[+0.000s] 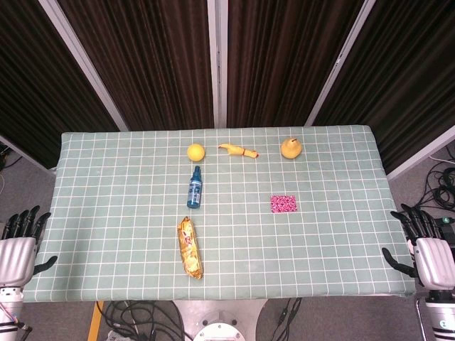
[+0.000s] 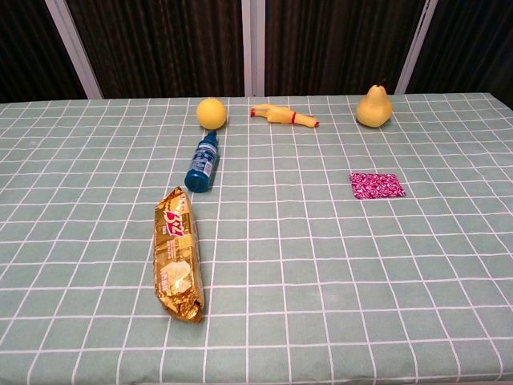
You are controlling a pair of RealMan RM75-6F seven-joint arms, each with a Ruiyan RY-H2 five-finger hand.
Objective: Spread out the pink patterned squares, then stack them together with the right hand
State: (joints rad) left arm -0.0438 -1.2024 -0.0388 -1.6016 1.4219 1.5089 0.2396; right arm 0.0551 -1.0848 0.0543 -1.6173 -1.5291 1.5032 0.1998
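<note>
- Pink squares (image 1: pixel 283 204) lay flat as one small stack on the green checked cloth (image 1: pixel 106 177), right of centre, nothing touching them.
- In chest view the stack (image 2: pixel 377 185) sat in front of the pear (image 2: pixel 373 107), well apart from it.
- Right hand (image 1: pixel 429 250) hung off the table's right edge, near corner, fingers apart, grasping nothing; well apart from the squares.
- Left hand (image 1: pixel 21 241) hung off the left edge, fingers apart, also empty.
- Neither hand showed in chest view.
- Blue spray bottle (image 1: pixel 195 187) lay on its side near centre, cap toward the far edge.
- Gold snack bag (image 1: pixel 190 247) lay lengthwise near the front edge, just below the bottle.
- Yellow ball (image 1: pixel 196 152), rubber chicken (image 1: pixel 238 150) and pear (image 1: pixel 290 148) stood in a row along the far side.
- Dark curtains (image 1: pixel 142 57) hung behind the table.
</note>
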